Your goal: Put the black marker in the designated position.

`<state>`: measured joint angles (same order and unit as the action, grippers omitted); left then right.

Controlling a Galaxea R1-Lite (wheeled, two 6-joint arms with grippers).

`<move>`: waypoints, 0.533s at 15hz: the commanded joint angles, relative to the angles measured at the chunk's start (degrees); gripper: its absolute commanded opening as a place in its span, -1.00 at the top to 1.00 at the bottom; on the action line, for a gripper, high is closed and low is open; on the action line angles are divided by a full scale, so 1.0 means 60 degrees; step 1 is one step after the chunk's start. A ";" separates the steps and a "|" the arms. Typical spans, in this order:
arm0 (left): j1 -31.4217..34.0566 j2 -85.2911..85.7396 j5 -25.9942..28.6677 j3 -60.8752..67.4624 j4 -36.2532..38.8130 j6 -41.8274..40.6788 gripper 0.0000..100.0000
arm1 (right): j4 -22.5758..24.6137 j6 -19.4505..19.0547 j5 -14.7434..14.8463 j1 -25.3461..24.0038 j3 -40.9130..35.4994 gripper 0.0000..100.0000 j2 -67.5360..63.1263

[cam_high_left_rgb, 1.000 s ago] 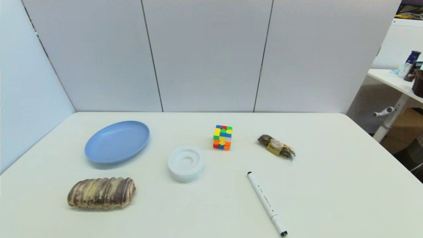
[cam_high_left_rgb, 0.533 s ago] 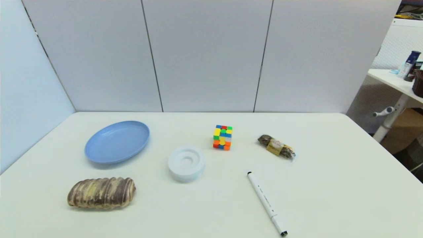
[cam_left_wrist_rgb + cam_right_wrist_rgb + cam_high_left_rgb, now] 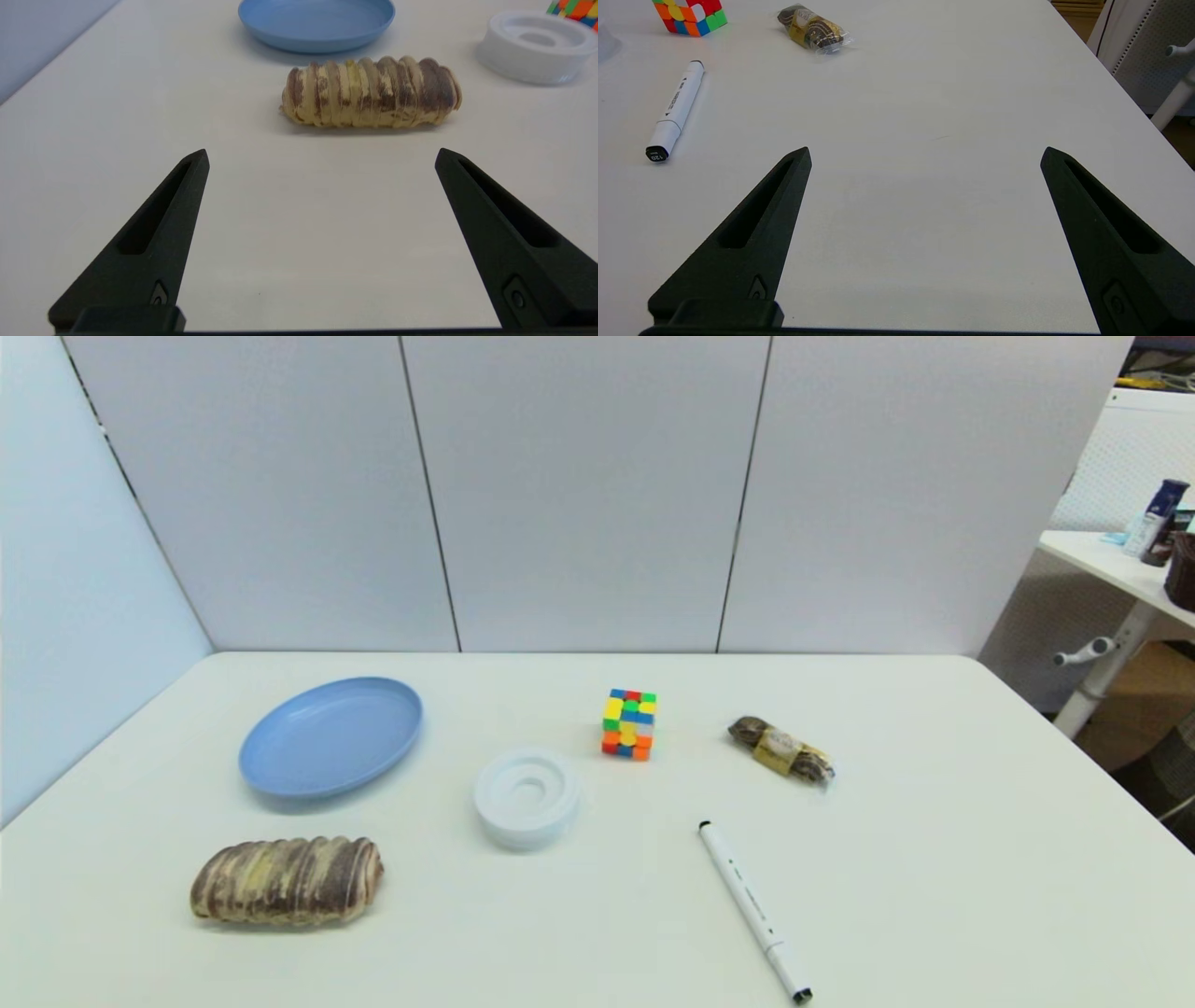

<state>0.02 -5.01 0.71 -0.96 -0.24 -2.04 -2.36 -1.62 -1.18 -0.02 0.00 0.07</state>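
Note:
The black marker (image 3: 754, 909), a slim white-barrelled pen with black ends, lies flat on the white table near the front, right of centre. The right wrist view shows the marker (image 3: 676, 109) ahead and off to one side of my right gripper (image 3: 924, 156), which is open with bare tabletop between its fingers. My left gripper (image 3: 322, 156) is open too, low over the table with the striped bread loaf (image 3: 371, 92) ahead of it. Neither arm appears in the head view. The designated position carries no mark that I can see.
A blue plate (image 3: 330, 735) sits back left and the bread loaf (image 3: 287, 880) front left. A white ring-shaped holder (image 3: 527, 797) is at centre, a colourful cube (image 3: 629, 723) behind it, and a wrapped snack (image 3: 781, 749) to the right. A side table (image 3: 1130, 574) stands beyond the right edge.

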 commanded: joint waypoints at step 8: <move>-0.2758 -0.6753 0.1889 -0.7164 -0.3138 -0.3294 -1.00 | -0.0001 -0.0008 0.0007 -0.0011 0.0000 -1.00 -0.0012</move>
<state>-7.61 -32.20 7.96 -34.34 -12.90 -18.24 -2.36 -1.62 -1.15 0.00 0.00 0.07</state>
